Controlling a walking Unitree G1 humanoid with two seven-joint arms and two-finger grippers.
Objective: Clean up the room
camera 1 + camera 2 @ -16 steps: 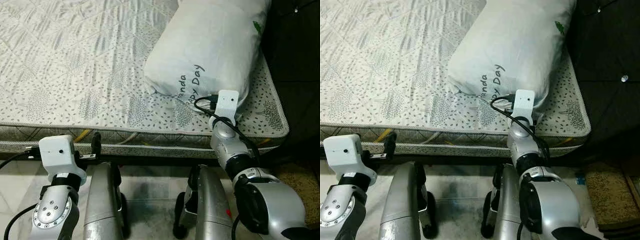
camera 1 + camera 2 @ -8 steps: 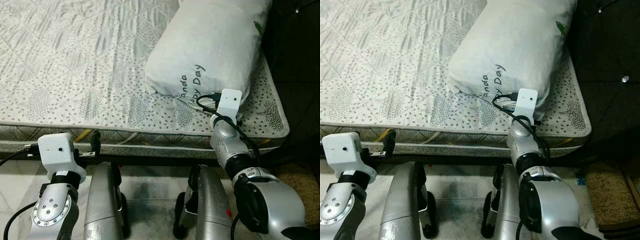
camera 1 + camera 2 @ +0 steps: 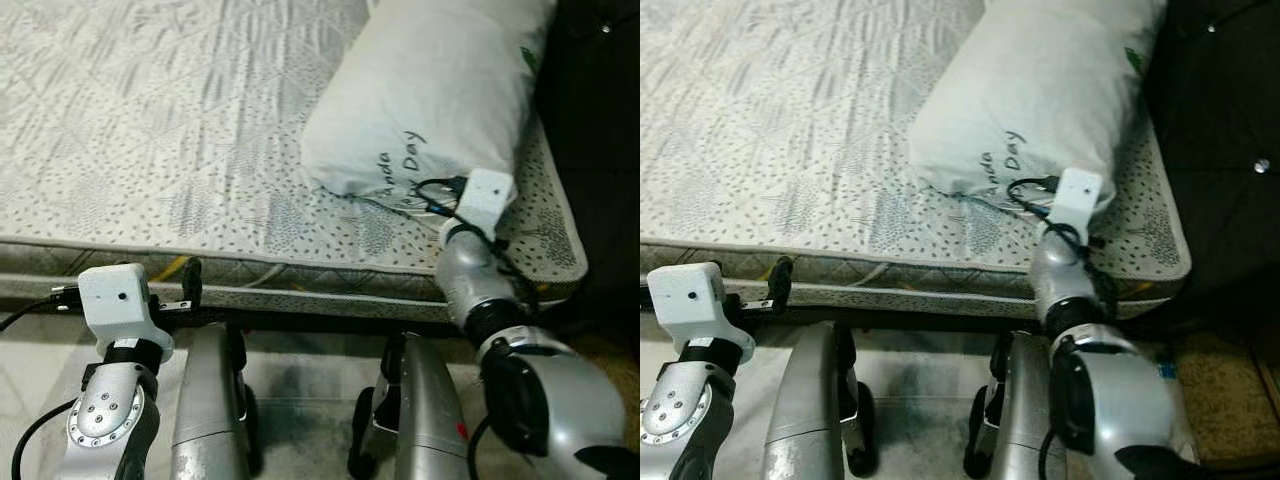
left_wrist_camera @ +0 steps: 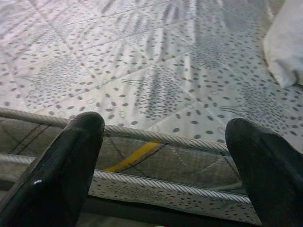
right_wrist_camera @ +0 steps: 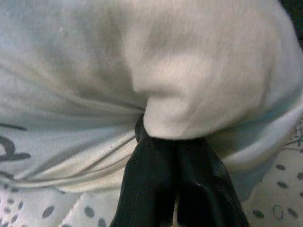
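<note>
Two black fingers of the right gripper (image 5: 163,142) pinch the white pillow (image 3: 430,90) lying on the mattress (image 3: 150,130), tips buried in fabric. Left gripper (image 4: 165,137) hangs spread wide by the bed's edge.

A bare quilted mattress (image 3: 180,150) with a grey leaf print fills the scene — corded piping along its edge. Pale tiled floor (image 3: 920,400) below; dark tufted upholstery (image 3: 1225,130) beside it.

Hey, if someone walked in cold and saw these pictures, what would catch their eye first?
A big white pillow lies on the mattress near its right edge. The right gripper has its jaws pinched shut on the pillow's near end. The left gripper hangs open, low at the mattress's front edge.
</note>
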